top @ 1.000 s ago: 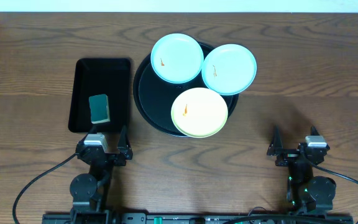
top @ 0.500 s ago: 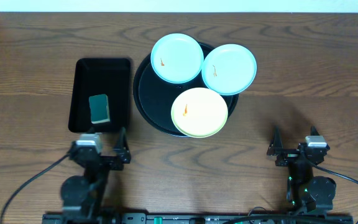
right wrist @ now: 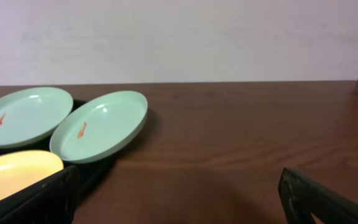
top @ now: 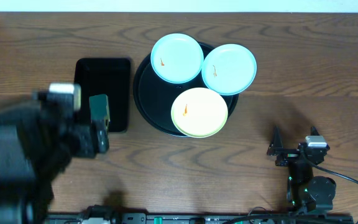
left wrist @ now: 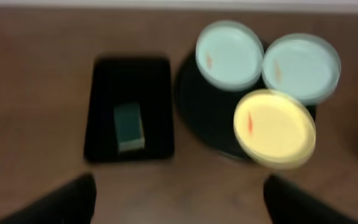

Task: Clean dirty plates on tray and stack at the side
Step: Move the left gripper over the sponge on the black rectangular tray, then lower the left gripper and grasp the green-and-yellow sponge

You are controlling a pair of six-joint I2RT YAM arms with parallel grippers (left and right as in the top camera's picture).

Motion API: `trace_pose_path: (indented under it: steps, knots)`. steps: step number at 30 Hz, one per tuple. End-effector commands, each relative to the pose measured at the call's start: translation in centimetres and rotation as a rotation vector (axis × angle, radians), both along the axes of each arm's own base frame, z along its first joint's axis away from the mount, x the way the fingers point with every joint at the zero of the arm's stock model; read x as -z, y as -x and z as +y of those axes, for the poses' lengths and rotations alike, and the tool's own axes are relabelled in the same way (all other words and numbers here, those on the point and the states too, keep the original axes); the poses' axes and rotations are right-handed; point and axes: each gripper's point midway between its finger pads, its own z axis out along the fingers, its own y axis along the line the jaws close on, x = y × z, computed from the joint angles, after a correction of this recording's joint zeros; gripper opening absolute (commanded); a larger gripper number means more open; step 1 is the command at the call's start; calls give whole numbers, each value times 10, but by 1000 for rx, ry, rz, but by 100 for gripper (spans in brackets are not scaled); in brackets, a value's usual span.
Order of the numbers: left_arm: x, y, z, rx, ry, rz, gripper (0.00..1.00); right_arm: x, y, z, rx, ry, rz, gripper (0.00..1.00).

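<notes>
Three dirty plates sit on the round black tray (top: 143,93): a pale blue one (top: 177,58) at the back left, a pale blue one (top: 229,68) at the back right, and a pale yellow one (top: 199,112) in front, overhanging the rim. Each has a small orange smear. My left gripper (left wrist: 180,183) is open and empty, raised high above the table's left side; its arm (top: 42,143) is blurred. My right gripper (top: 293,146) is open and empty, low at the front right. The right wrist view shows the blue plates (right wrist: 99,126) and the yellow plate (right wrist: 14,174) to its left.
A smaller black rectangular tray (top: 114,74) lies left of the round tray and holds a green sponge (left wrist: 129,127). My raised left arm covers part of this tray in the overhead view. Bare wooden table (top: 303,81) lies right of the plates.
My left arm has risen from its rest at the front left and swung up and left, now large and blurred over the rectangular tray's left side. The right arm and the plates have not moved.
</notes>
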Motion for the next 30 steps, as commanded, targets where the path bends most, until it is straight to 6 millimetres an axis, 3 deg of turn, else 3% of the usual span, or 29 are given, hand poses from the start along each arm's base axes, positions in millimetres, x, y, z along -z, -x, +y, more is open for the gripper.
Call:
trace_pose_path:
  steps: [1, 5, 8, 10, 13, 17, 22, 25, 30]
  knots:
    - [-6, -35, -1, 31, -30, 86, 86, 0, 0, -3, 11, -10, 0, 99]
    - [12, -80, -6, 42, -9, 158, 86, 0, 0, -3, 11, -10, 0, 99]
    - [40, -99, -14, 69, 23, 261, 86, 0, 0, -3, 11, -10, 0, 99]
    - [61, -105, -12, 69, 15, 347, 80, 0, 0, -3, 11, -10, 0, 99]
    - [81, -106, 6, -38, -45, 438, 78, 0, 0, -3, 11, -10, 0, 99]
    - [82, -97, 45, -355, -103, 446, 78, 0, 0, -3, 11, -10, 0, 99]
    - [86, -85, 53, -438, -73, 411, 79, 0, 0, -3, 11, -10, 0, 99]
    - [106, -82, 53, -438, -76, 424, 79, 0, 0, -3, 11, -10, 0, 99]
    - [167, -79, 52, -432, -86, 512, 80, 0, 0, -3, 11, -10, 0, 99]
